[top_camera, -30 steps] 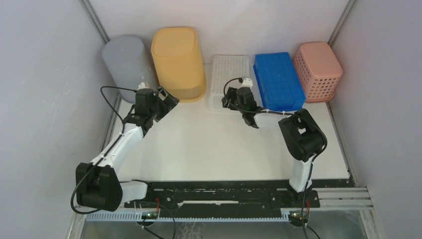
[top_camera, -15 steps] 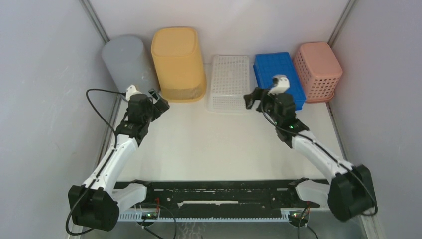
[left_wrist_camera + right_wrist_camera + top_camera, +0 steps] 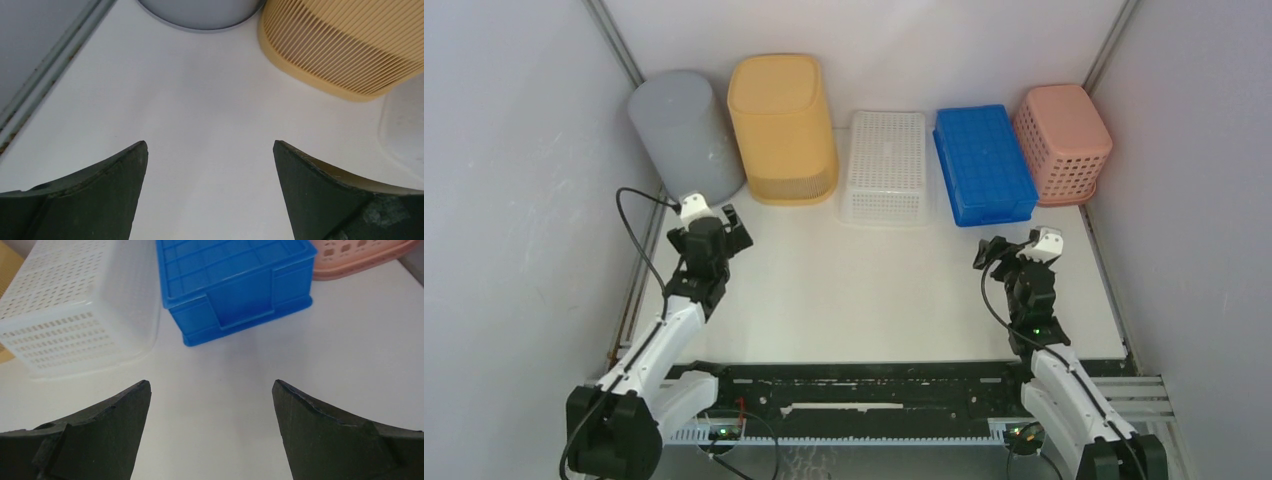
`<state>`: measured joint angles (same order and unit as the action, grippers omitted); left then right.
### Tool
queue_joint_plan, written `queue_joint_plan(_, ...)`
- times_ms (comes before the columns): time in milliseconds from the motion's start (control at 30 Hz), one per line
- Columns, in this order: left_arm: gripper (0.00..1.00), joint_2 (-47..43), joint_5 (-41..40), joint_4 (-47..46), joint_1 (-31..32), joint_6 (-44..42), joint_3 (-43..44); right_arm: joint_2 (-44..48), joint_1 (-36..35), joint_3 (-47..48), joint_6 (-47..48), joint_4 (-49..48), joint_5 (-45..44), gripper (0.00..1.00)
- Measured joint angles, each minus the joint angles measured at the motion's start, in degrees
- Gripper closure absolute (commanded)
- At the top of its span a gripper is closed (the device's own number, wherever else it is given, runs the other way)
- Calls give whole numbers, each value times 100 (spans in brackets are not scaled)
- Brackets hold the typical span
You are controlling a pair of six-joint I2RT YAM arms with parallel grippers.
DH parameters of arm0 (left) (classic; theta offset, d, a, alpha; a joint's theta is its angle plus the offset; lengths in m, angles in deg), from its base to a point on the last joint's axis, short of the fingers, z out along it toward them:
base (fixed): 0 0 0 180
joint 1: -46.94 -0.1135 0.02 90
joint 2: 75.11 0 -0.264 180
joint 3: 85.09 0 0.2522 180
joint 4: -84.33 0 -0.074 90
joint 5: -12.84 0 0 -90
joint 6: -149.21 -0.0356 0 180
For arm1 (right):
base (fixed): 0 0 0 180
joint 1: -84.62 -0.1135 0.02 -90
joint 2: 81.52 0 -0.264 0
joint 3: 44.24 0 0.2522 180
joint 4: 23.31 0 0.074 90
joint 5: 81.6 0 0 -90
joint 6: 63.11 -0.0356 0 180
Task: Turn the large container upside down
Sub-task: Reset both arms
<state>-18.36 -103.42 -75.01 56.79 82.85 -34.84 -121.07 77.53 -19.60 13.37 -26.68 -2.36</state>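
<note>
The large yellow ribbed container (image 3: 782, 120) stands bottom up at the back left; its slatted wall (image 3: 345, 45) fills the upper right of the left wrist view. My left gripper (image 3: 729, 228) (image 3: 210, 145) is open over bare table, short of the container and touching nothing. My right gripper (image 3: 996, 250) (image 3: 210, 385) is open too, near the right side, facing the white and blue boxes with nothing between its fingers.
A grey round bin (image 3: 684, 130) (image 3: 200, 10) stands left of the yellow container. To its right sit a white perforated basket (image 3: 886, 165) (image 3: 75, 310), a blue crate (image 3: 982, 160) (image 3: 235, 280) and a pink basket (image 3: 1062, 140) (image 3: 360, 255), all bottom up. Walls close in on both sides.
Both arms have drawn back from the row of containers toward the near edge. The right gripper swung from the white basket to the right side. Both jaws widened. The containers stayed put.
</note>
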Motion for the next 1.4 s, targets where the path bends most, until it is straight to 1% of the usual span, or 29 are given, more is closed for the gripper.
queue_joint_plan(133,0,-334,-61,-1003,-50,-793,-841,-85,166,-227,44,-468,-214,0)
queue_joint_plan(233,0,-354,-46,-1797,-205,-1213,-1349,-474,234,-306,63,-1012,-372,0)
queue_joint_plan(333,0,-210,79,-2538,-507,-1401,-1674,-1025,254,-435,118,-1700,-544,0)
queue_joint_plan(400,0,66,205,-2955,-721,-1493,-1740,-1429,262,-442,181,-2065,-654,0)
queue_joint_plan(500,0,577,310,-3447,-857,-1622,-1740,-2142,308,-442,254,-2699,-791,0)
queue_joint_plan(633,0,1014,411,-3775,-911,-1814,-1740,-2900,378,-455,297,-3383,-887,0)
queue_joint_plan(733,0,1047,481,-4214,-1016,-1906,-1792,-2979,455,-455,295,-3521,-866,0)
queue_joint_plan(833,0,1213,601,-5191,-1141,-1956,-2131,-2999,601,-448,295,-3672,-706,0)
queue_joint_plan(933,0,1335,756,-5501,-1176,-2013,-2367,-3082,643,-461,321,-3851,-503,0)
queue_joint_plan(1033,0,1464,1045,-6011,-1174,-2114,-2575,-3497,647,-702,385,-4765,-337,0)
queue_joint_plan(1067,0,1471,1104,-6100,-1174,-2129,-2629,-3595,645,-789,407,-4909,-310,0)
queue_joint_plan(1167,0,1497,1152,-6275,-1174,-2159,-2662,-3613,634,-809,444,-4699,-240,0)
queue_joint_plan(1300,0,1528,1161,-6328,-1176,-2166,-2662,-3722,501,-149,632,-4166,-131,0)
queue_joint_plan(1400,0,1528,1165,-6336,-1176,-2168,-2662,-3746,415,140,745,-4028,-26,0)
